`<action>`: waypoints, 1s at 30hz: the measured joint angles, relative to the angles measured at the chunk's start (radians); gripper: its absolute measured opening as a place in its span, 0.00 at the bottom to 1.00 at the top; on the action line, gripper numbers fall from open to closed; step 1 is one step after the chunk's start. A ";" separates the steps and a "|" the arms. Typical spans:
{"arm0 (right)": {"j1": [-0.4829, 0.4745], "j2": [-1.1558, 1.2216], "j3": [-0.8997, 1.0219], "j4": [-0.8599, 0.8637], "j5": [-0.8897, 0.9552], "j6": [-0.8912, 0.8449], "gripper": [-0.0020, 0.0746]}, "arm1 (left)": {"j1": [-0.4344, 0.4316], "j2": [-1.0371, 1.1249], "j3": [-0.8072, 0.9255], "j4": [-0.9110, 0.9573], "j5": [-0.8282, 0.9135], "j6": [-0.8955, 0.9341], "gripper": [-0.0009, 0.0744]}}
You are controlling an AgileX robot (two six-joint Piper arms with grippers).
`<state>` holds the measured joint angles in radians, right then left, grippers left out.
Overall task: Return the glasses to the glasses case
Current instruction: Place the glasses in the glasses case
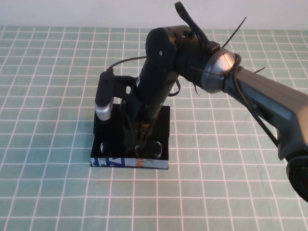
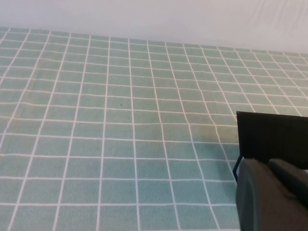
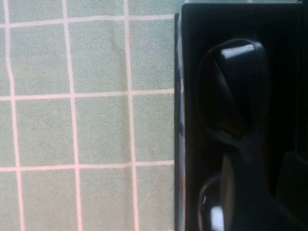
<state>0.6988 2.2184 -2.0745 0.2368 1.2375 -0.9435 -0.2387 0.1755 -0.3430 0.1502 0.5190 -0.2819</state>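
The glasses case (image 1: pixel 115 163) lies open near the table's middle, with its light blue printed side toward me and its lid standing up at the back. The black glasses (image 1: pixel 155 147) lie inside it, with both dark lenses showing. My right gripper (image 1: pixel 138 144) reaches down toward the case and is partly open above the glasses at the bridge. In the right wrist view one lens (image 3: pixel 234 91) lies along the case wall (image 3: pixel 179 72), and the gripper (image 3: pixel 272 166) is above the frame. My left gripper is out of the high view. The left wrist view shows mostly the cloth, with the case lid (image 2: pixel 272 134) at the right.
The table is covered by a green checked cloth (image 1: pixel 48 144). My right arm (image 1: pixel 260 96) crosses from the right edge over the case. Its wrist camera (image 1: pixel 104 98) hangs above the case's left part.
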 joint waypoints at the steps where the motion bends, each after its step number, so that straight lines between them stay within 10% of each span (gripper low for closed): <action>1: 0.000 0.000 0.000 0.000 0.000 0.002 0.23 | 0.000 0.000 0.000 0.000 0.000 0.000 0.01; 7: 0.000 -0.042 -0.002 -0.004 -0.002 0.066 0.05 | 0.000 0.000 -0.017 -0.031 0.034 0.103 0.01; 20: -0.024 -0.175 -0.092 0.047 0.008 0.245 0.01 | 0.000 0.275 -0.466 -0.192 0.295 0.716 0.01; 30: -0.152 -0.180 -0.092 0.109 -0.058 0.478 0.01 | 0.000 0.604 -0.323 -1.018 0.249 1.258 0.01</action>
<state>0.5468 2.0379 -2.1669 0.3459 1.1795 -0.4655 -0.2387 0.7794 -0.6655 -0.8674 0.7676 0.9763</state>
